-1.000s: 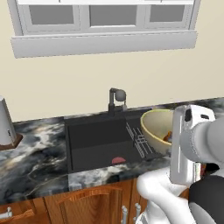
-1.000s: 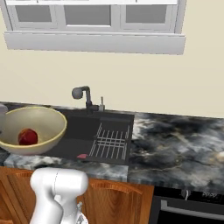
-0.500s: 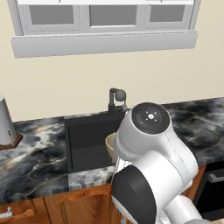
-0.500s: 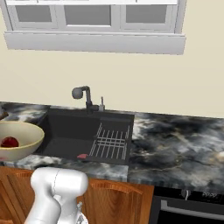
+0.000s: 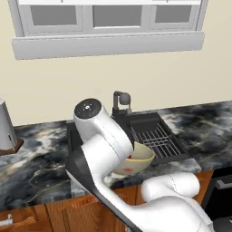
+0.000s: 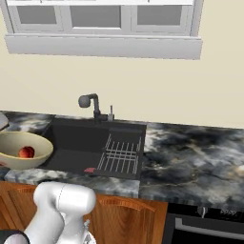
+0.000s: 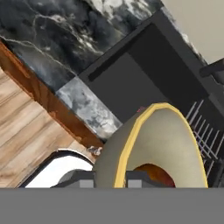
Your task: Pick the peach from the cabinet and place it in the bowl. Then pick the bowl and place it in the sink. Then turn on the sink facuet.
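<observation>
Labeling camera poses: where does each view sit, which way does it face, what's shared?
Left base view: behind-left, looking forward-down at sink and faucet; white arm in foreground.
Right base view: behind-right, same sink; arm at lower left.
Hand view: on the hand, along gripper shut on bowl rim.
Shared: bowl, peach, sink.

Pale yellow-tan bowl (image 6: 19, 150) upright, raised over sink's front-left edge. Peach (image 6: 26, 152) lies inside it. Dark faucet (image 6: 92, 106) stands behind basin.

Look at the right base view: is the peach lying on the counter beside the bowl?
No, the peach sits inside the bowl, against its inner wall, not on the counter.
</observation>
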Motion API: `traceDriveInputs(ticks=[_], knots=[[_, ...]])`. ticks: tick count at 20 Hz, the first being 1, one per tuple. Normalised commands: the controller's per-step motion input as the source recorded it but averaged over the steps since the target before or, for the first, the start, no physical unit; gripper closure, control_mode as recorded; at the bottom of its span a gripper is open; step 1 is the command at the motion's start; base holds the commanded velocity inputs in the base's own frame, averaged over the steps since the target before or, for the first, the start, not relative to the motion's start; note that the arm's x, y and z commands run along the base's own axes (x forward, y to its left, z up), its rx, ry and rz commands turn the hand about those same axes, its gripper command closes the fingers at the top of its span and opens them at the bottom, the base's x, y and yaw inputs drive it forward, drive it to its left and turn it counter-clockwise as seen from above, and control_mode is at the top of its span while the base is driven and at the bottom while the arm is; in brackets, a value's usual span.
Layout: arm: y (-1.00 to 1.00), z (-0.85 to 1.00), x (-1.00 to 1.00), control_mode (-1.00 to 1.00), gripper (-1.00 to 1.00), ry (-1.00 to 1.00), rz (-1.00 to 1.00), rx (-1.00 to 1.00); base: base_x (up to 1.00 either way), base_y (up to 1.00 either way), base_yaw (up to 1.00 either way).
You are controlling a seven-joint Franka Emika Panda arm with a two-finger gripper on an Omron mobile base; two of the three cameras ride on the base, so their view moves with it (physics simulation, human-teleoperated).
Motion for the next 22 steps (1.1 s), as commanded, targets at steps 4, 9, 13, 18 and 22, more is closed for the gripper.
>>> traceDriveInputs(ticks=[4,9,13,18,22], knots=[[0.03,-0.46,1.00,-1.00,1.00,0.02,-0.33,0.00,0.00,0.00,0.00],[0.00,-0.29,0.94,-1.00,1.00,0.00,-0.25,-0.02,0.00,0.00,0.00],[-0.01,-0.32,0.77,-1.00,1.00,0.00,-0.11,-0.02,0.00,0.00,0.00],[-0.08,-0.40,0.65,-1.00,1.00,-0.02,-0.01,0.00,0.00,0.00,0.00],[-0.27,-0.50,0.36,-1.00,1.00,-0.09,0.00,0.00,0.00,0.00,0.00]])
